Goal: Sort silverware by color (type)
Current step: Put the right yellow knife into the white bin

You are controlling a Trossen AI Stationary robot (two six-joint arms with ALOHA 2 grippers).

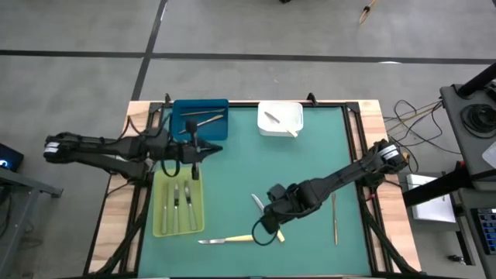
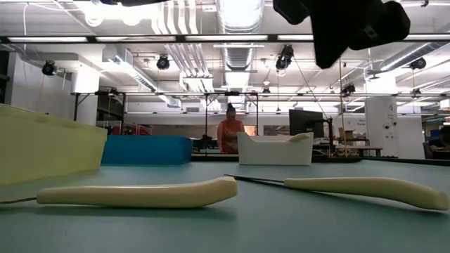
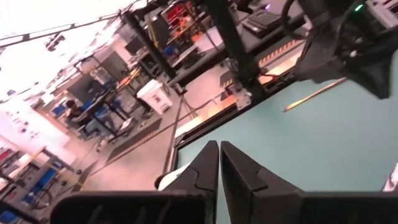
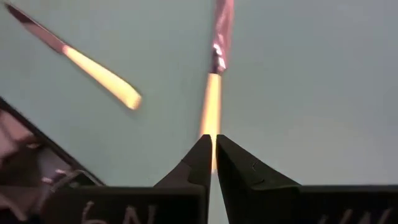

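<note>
Two knives with pale yellow handles lie flat on the green mat. One [image 1: 227, 240] is near the front edge. The other [image 1: 267, 213] lies slanted under my right gripper [image 1: 265, 225]. That gripper points down over the slanted knife's handle [image 4: 211, 102] with its fingers shut and nothing between them; the low view shows it [image 2: 344, 31] well above the mat. My left gripper [image 1: 215, 149] hovers shut and empty between the blue tray [image 1: 180, 108] and the yellow-green tray [image 1: 159, 225]. Grey utensils lie in both trays, and one more in the white tray [image 1: 293, 108].
A slim tan utensil [image 1: 335, 219] lies on the mat right of my right gripper. The three trays stand along the left and far sides. The mat's middle and right part are otherwise bare. A person [image 2: 230, 133] stands in the room far behind the table.
</note>
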